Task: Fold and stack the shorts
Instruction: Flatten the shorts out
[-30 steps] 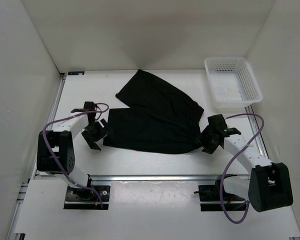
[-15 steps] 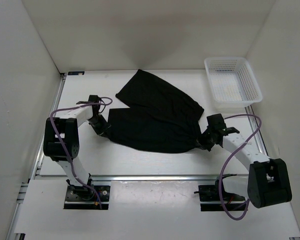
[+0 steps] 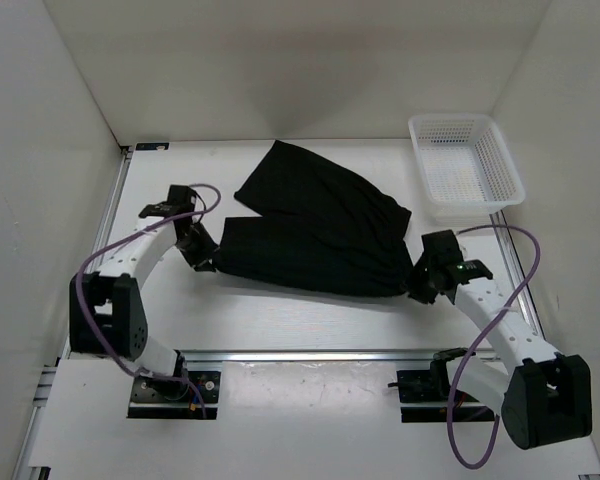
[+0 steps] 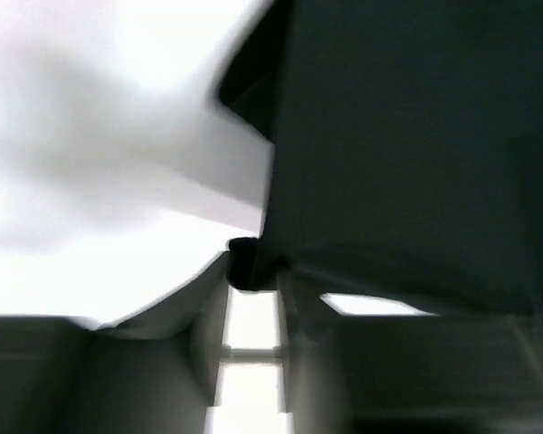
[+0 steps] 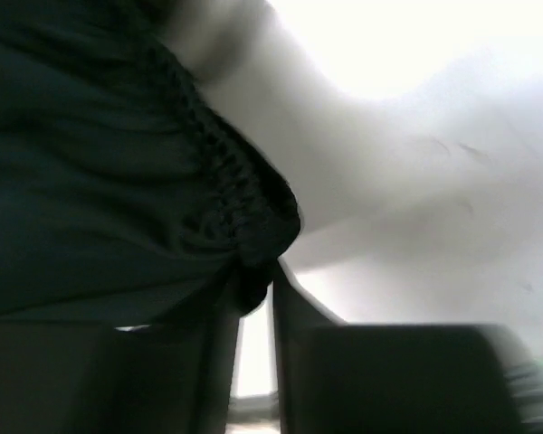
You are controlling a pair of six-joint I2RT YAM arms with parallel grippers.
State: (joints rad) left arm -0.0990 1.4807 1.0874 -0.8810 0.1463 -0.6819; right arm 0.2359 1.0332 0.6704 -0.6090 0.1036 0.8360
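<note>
Step in hand, by judgement: raising the near edge for a fold over the far half. Best done with both ends lifted together, level and taut, without sag in the middle, then carried across to meet the far edge squarely.

- Left gripper point(image 3: 202, 260): pinched shut on the hem corner of the near leg, with a thin fold of cloth between the tips in the wrist view.
- Right gripper point(image 3: 421, 284): clamped on the gathered waistband corner, with cloth bunched between the fingers.
- Shorts point(image 3: 310, 230): black, spread mid-table between the two grippers, second leg angled rearward.
- Table point(image 3: 280, 320): white.
- Basket point(image 3: 470, 207): white mesh, right rear, near the waistband end, not touching.
</note>
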